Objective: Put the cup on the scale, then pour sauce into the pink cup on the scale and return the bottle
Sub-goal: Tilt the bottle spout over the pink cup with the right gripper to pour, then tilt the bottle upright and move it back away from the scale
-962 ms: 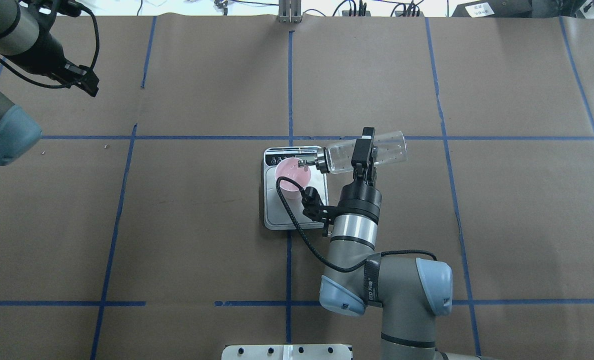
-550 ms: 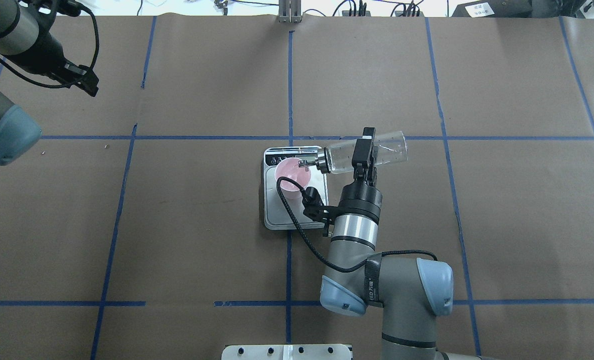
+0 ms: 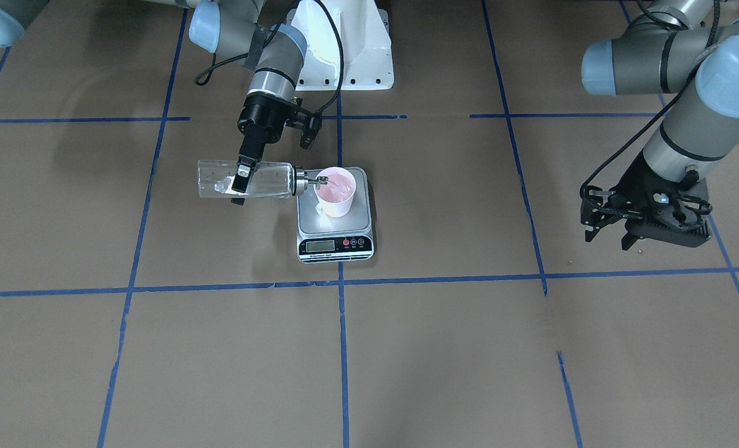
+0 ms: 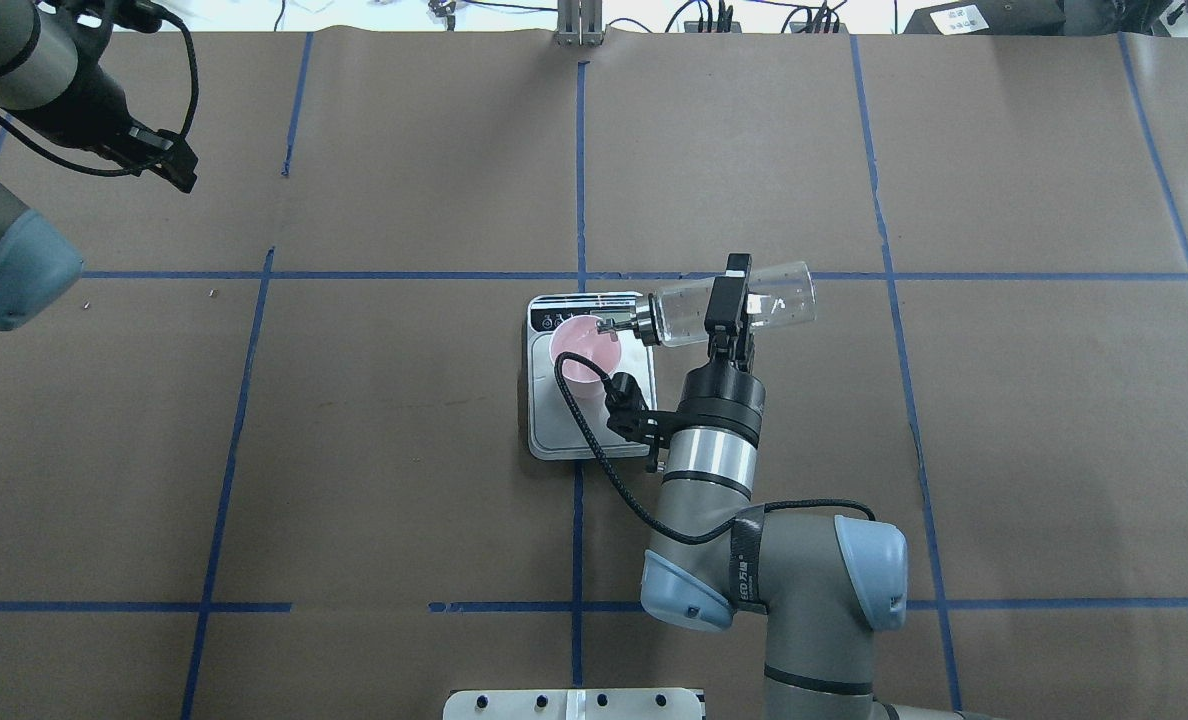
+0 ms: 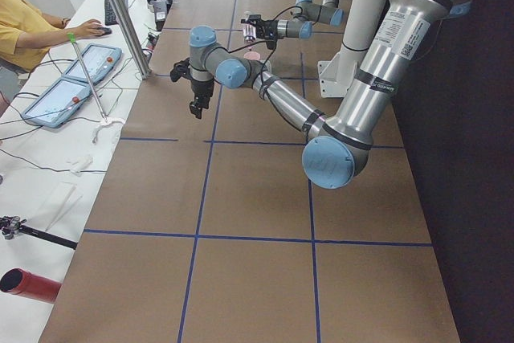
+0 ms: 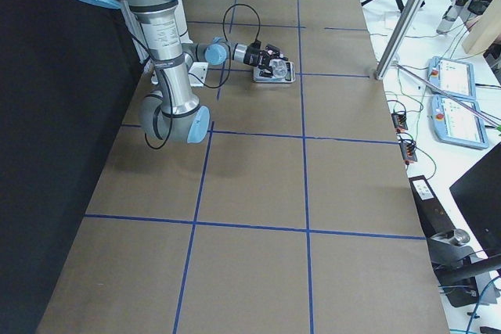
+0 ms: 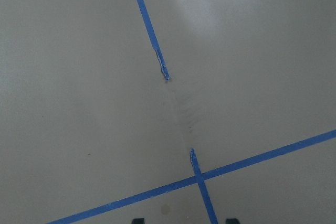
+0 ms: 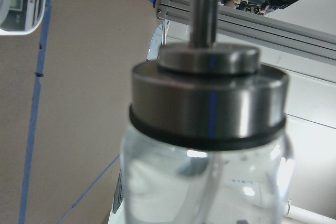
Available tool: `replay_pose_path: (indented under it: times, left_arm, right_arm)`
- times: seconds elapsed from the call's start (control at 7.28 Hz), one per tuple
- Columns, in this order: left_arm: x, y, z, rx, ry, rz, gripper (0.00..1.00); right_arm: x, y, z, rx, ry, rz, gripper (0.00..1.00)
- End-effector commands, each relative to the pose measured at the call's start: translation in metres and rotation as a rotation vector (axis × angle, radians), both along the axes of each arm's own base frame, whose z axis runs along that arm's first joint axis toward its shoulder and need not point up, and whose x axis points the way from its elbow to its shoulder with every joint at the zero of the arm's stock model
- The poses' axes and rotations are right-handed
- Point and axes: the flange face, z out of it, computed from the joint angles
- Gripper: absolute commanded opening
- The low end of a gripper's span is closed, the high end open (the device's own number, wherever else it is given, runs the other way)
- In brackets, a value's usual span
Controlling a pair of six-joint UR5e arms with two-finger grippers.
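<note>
The pale pink cup [image 4: 579, 352] stands on the silver platform of the scale [image 4: 576, 432], toward the display end; both show in the front view too, the cup [image 3: 336, 194] and the scale [image 3: 336, 246]. My right gripper [image 4: 730, 300] is shut on the clear bottle [image 4: 776, 298], held about level on its side. Its silver spout [image 4: 609, 324] reaches over the cup's rim. The right wrist view shows the bottle's metal collar [image 8: 209, 103] close up. My left gripper [image 4: 180, 176] hangs open and empty far to the left, above bare table [image 7: 184, 221].
Brown paper with blue tape lines [image 4: 580, 180] covers the table. The robot's white base plate [image 3: 344, 56] sits on the near side of the scale. Operators' tablets and cables [image 5: 72, 86] lie beyond the far edge. A black cable [image 4: 594, 450] loops from the right wrist over the scale.
</note>
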Motion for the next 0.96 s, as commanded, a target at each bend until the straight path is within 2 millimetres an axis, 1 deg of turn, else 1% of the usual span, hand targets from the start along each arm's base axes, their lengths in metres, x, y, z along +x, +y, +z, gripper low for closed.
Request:
replay_pose_path:
  times: [0.0, 0.14, 0.27, 0.41, 0.55, 0.69, 0.82]
  left_arm:
    - [0.000, 0.000, -0.001, 0.002, 0.001, 0.000, 0.61]
    - [0.000, 0.000, -0.001, 0.003, 0.000, -0.001, 0.61]
    - [0.001, 0.000, -0.001, 0.002, 0.000, -0.001, 0.61]
    - [0.001, 0.000, -0.002, 0.002, 0.000, -0.001, 0.61]
    - [0.001, 0.000, -0.002, 0.002, 0.000, -0.001, 0.61]
    - [0.001, 0.000, -0.002, 0.003, -0.001, -0.002, 0.61]
    - [0.000, 0.001, -0.003, 0.005, 0.000, -0.002, 0.61]
  right_arm:
    - [0.005, -0.001, -0.006, 0.019, -0.179, 0.016, 0.00]
    - [0.006, 0.001, -0.002, -0.002, -0.295, 0.016, 0.00]
    - [0.007, 0.001, 0.009, -0.008, -0.408, 0.044, 0.00]
    - [0.005, 0.006, 0.013, -0.011, -0.547, 0.076, 0.00]
    - [0.004, 0.009, 0.006, -0.066, -0.627, 0.068, 0.00]
    - [0.007, 0.011, 0.001, -0.069, -0.821, 0.076, 0.00]
    - [0.013, 0.013, 0.010, -0.097, -0.968, 0.066, 0.00]
